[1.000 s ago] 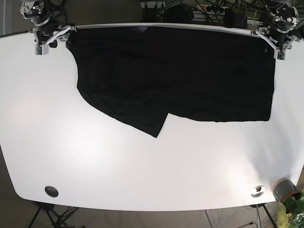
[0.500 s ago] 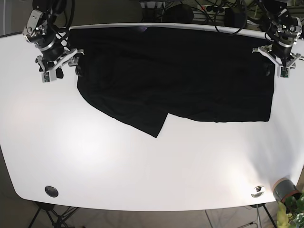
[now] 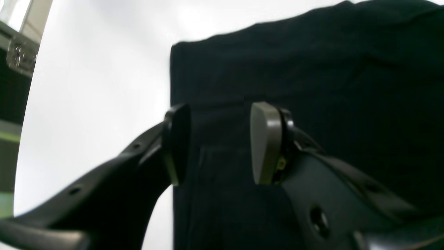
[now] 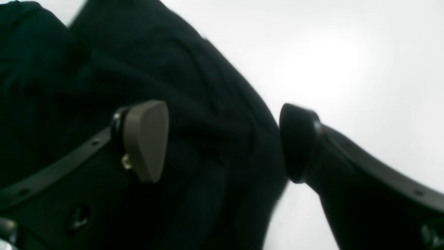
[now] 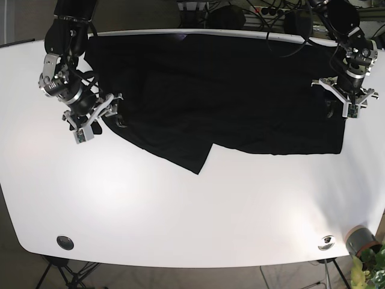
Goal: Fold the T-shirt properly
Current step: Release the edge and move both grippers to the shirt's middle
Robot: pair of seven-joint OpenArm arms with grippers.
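Note:
A black T-shirt (image 5: 228,90) lies flat on the back half of the white table (image 5: 180,211), with a folded flap pointing toward the front (image 5: 198,162). My left gripper (image 5: 340,113) is open over the shirt's right side edge, well above the cloth. In the left wrist view its jaws (image 3: 218,142) straddle the shirt's edge (image 3: 222,86). My right gripper (image 5: 107,123) is open over the shirt's curved left edge. In the right wrist view it (image 4: 222,142) spans the cloth's edge (image 4: 215,114). Neither holds cloth.
A black round grommet (image 5: 65,242) and a silver one (image 5: 326,242) sit near the table's front edge. A grey pot with a plant (image 5: 361,242) stands off the front right corner. Cables lie behind the table's back edge (image 5: 252,12).
Both grippers have moved from the shirt's back corners toward the front, along its side edges. Both stay open. The shirt has not moved.

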